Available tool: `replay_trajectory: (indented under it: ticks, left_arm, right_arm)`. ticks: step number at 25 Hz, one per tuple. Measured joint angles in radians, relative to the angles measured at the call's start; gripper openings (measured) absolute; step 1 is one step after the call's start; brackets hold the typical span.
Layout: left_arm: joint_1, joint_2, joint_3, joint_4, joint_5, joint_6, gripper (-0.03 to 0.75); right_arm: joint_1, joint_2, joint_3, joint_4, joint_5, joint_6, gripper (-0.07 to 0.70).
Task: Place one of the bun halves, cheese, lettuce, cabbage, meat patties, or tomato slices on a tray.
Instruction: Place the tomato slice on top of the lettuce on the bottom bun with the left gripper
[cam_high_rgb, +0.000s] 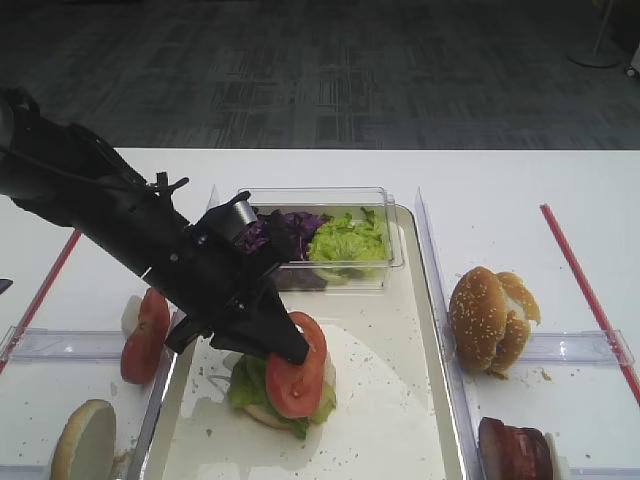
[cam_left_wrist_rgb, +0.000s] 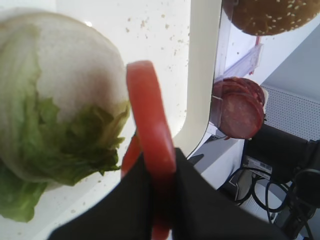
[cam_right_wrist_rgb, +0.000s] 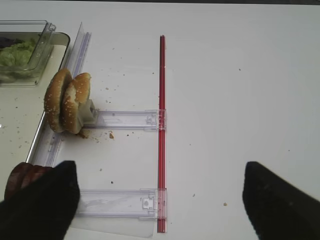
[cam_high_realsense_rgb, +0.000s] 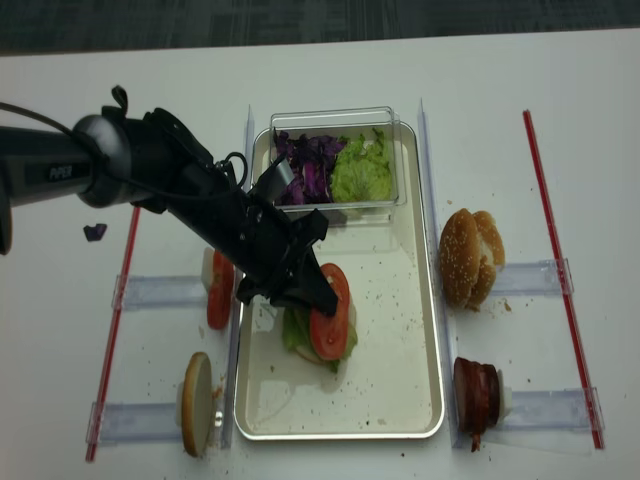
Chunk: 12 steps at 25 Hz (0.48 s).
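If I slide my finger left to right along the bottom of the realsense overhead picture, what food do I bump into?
Bun half standing on edge → tomato slice in the left gripper, over the lettuce on the tray → meat patties.

On the tray (cam_high_realsense_rgb: 415, 330) a tomato slice (cam_high_realsense_rgb: 329, 311) stands over lettuce (cam_high_realsense_rgb: 296, 330) on a bun half (cam_left_wrist_rgb: 75, 75); a tub (cam_high_realsense_rgb: 385, 118) sits behind.
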Motion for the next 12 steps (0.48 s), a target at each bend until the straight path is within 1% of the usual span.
replay_trajectory:
  ticks: [6, 12]
  left_arm:
    - [0.000, 0.000, 0.000, 0.000, -0.004, 0.002, 0.031]
    - [0.000, 0.000, 0.000, 0.000, -0.043, 0.003, 0.031]
  right_arm:
    - [0.000, 0.000, 0.000, 0.000, 0.000, 0.000, 0.675]
    - [0.000, 0.000, 0.000, 0.000, 0.000, 0.000, 0.675]
